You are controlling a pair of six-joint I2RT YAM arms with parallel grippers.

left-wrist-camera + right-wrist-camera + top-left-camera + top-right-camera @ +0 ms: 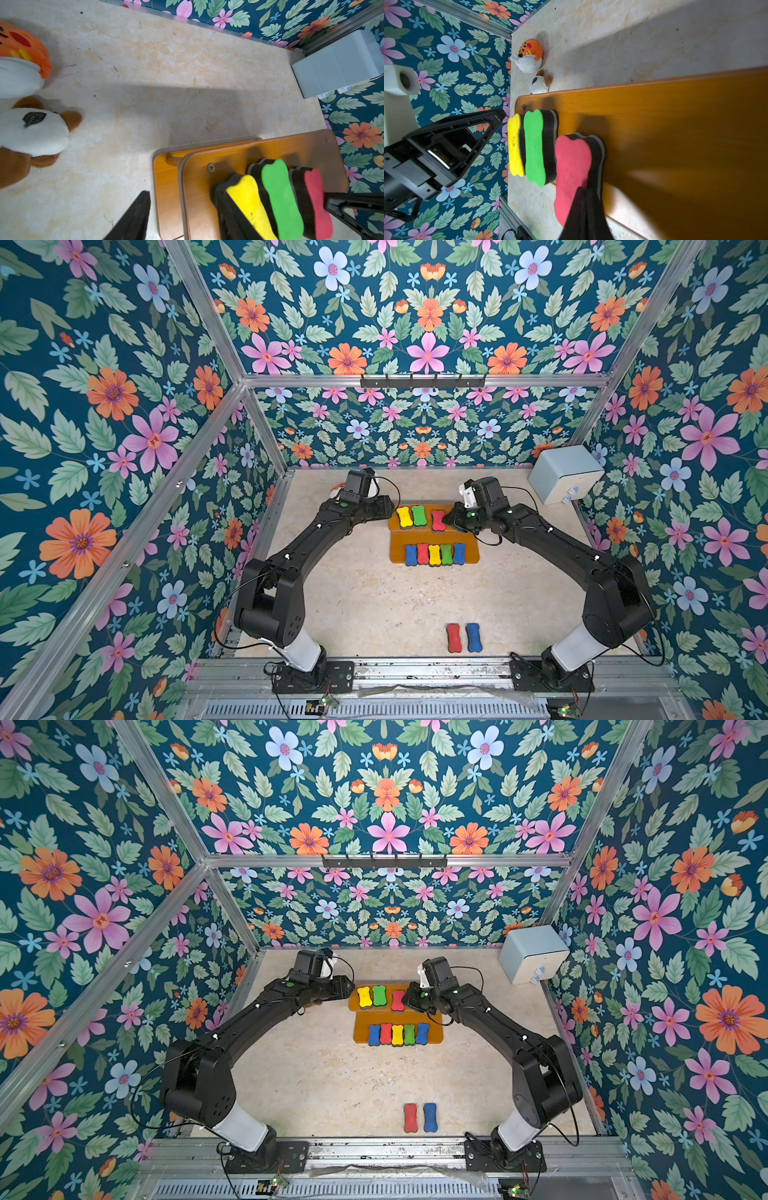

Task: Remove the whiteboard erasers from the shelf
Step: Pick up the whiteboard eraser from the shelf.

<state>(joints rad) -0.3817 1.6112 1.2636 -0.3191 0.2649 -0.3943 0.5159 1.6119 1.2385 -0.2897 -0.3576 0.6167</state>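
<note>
On the shelf, your right gripper is shut against the red, bone-shaped foam eraser; left gripper gapes. Only wrist views show the fuzzy brown plush.

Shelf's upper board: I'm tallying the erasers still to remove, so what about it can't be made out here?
- Right end of the upper board: in both top views, covered by the right gripper.
- One end of the red eraser: right wrist view, partly under the blurred gripper.
- Rear of the lower board: every view, roofed by the upper board.
</note>
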